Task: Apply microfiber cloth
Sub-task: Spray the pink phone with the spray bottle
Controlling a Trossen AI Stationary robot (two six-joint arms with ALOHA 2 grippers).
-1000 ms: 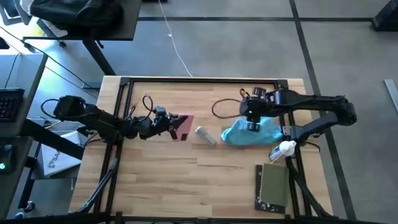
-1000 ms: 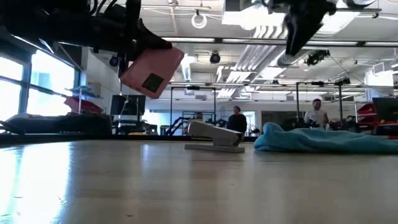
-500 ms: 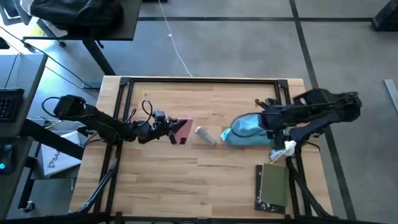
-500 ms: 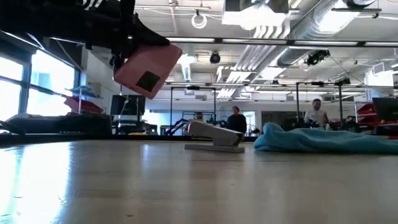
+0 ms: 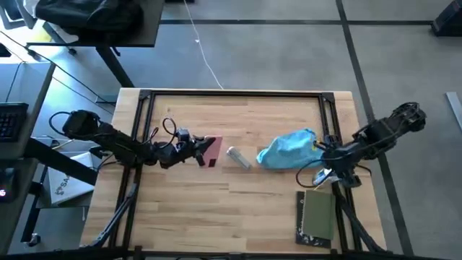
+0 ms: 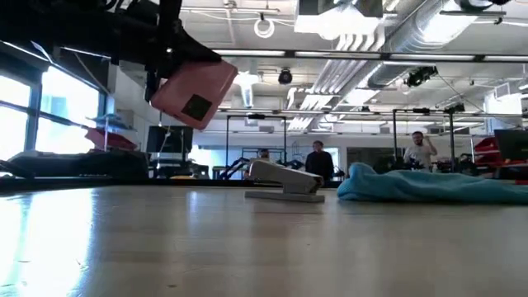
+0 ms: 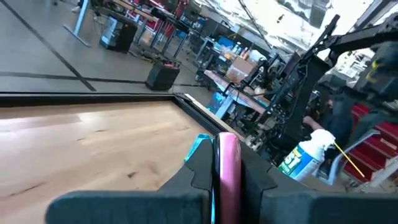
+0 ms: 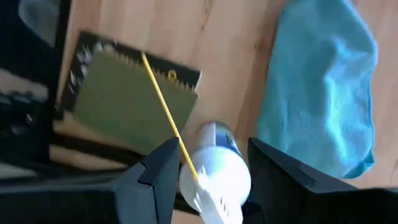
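The microfiber cloth (image 5: 287,149) lies in a loose, folded heap on the right half of the bench (image 5: 216,206), free of both arms and resting on the wood, so it has yet to be taken up for wiping. The left gripper (image 5: 204,149) hangs above the bench left of centre with its jaws closed on a flat pink case (image 5: 211,149); the low view shows the case held clear of the surface and tilted, probably presented that way as the thing to be wiped. Between the case and the cloth sits a small pale grey oblong object (image 5: 238,157), just beside the cloth's left edge. The right gripper (image 5: 325,160) is pulled back to the bench's right rim, beside the cloth rather than over it, and its wrist view looks down between two parted jaws onto a white spray bottle (image 8: 214,171) with a long yellow straw, the cloth next to it, and a dark olive-green book (image 8: 134,99) lying flat beyond. The jaws straddle the bottle's top without clearly pressing on it, so they read as open. My judgement is that the right arm is dealing with the bottle before the cloth gets used.
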